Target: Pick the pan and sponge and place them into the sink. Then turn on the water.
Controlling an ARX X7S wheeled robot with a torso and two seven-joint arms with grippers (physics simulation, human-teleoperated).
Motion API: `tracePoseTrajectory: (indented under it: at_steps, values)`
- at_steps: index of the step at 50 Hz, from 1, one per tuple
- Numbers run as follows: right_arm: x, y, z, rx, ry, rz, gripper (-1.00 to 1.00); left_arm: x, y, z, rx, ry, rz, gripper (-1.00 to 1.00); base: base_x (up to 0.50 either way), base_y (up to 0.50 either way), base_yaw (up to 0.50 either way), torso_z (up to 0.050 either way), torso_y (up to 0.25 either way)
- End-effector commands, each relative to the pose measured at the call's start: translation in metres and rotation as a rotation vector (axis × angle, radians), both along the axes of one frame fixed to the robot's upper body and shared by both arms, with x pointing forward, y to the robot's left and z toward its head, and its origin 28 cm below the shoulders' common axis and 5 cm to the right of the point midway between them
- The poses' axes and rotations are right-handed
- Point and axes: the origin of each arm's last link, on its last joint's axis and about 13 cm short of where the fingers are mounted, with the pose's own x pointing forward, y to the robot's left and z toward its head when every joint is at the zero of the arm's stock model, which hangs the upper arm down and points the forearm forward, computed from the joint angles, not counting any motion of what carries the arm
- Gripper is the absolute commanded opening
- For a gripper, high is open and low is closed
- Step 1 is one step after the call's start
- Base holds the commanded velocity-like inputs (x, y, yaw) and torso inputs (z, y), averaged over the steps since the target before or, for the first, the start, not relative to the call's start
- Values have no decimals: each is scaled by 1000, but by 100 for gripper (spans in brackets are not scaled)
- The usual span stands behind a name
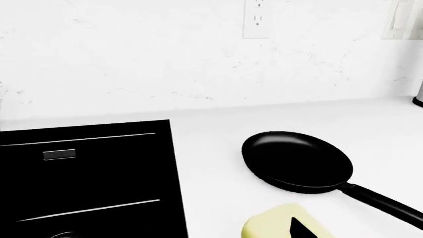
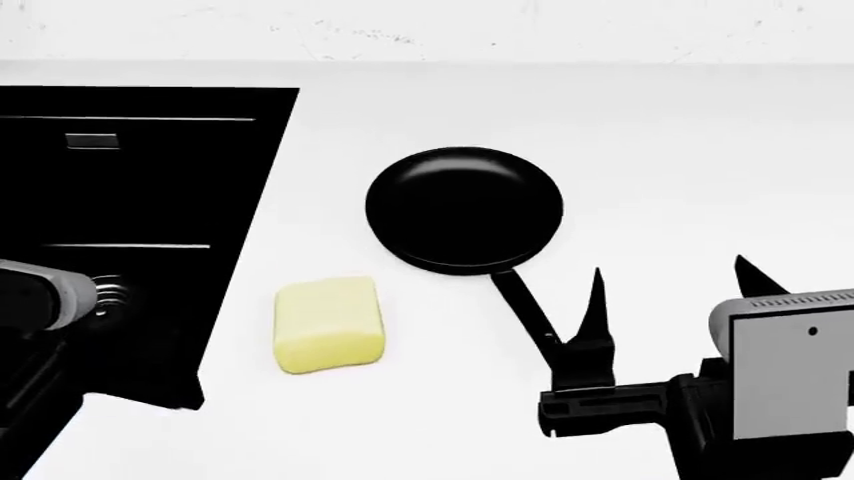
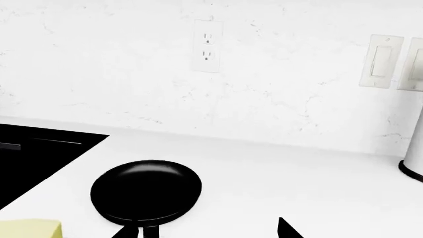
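Observation:
The black pan (image 2: pixel 465 208) lies on the white counter, its handle (image 2: pixel 527 310) pointing toward me. My right gripper (image 2: pixel 671 285) is open just behind the handle's end. In the right wrist view the pan (image 3: pixel 145 191) is ahead of that gripper (image 3: pixel 205 229), with the handle beside one of the fingers (image 3: pixel 126 231). The pale yellow sponge (image 2: pixel 330 325) rests between the pan and the black sink (image 2: pixel 134 200). My left gripper (image 1: pixel 211 233) is open to the left of the sponge (image 1: pixel 278 223). Only one of its fingertips (image 1: pixel 300 229) shows; the other is lost against the sink (image 1: pixel 86 168).
A white wall with an outlet (image 3: pixel 206 45) and light switches (image 3: pixel 380 67) backs the counter. The base of a grey cylinder (image 3: pixel 413 168) stands at the far right. My left arm (image 2: pixel 40 300) hangs over the sink's near corner.

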Motion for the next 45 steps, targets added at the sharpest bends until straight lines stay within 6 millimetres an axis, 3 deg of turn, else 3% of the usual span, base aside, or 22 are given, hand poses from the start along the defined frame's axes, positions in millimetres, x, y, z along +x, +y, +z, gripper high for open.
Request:
tracePoseTrajectory:
  at_steps: [1, 29, 33, 37, 45]
  values:
    - [-1, -2, -1, -3, 7, 7, 100, 0, 0, 0, 2, 6, -6, 100, 305, 0, 0, 0, 0]
    - [1, 4, -7, -10, 71, 48, 100, 0, 1, -8, -1, 20, -5, 100, 302, 5, 0, 0, 0]
    - [-1, 8, -8, 75, 109, 108, 100, -1, 4, -9, 3, 27, -5, 100, 272, 63, 0, 0, 4]
    - [-6, 11, -4, 29, 186, 120, 100, -1, 5, -9, 6, 27, -9, 100, 0, 0, 0, 0, 0]
    - [-14, 18, 24, 28, 248, 187, 100, -1, 5, -12, 7, 35, -15, 100, 0, 0, 0, 0, 0]
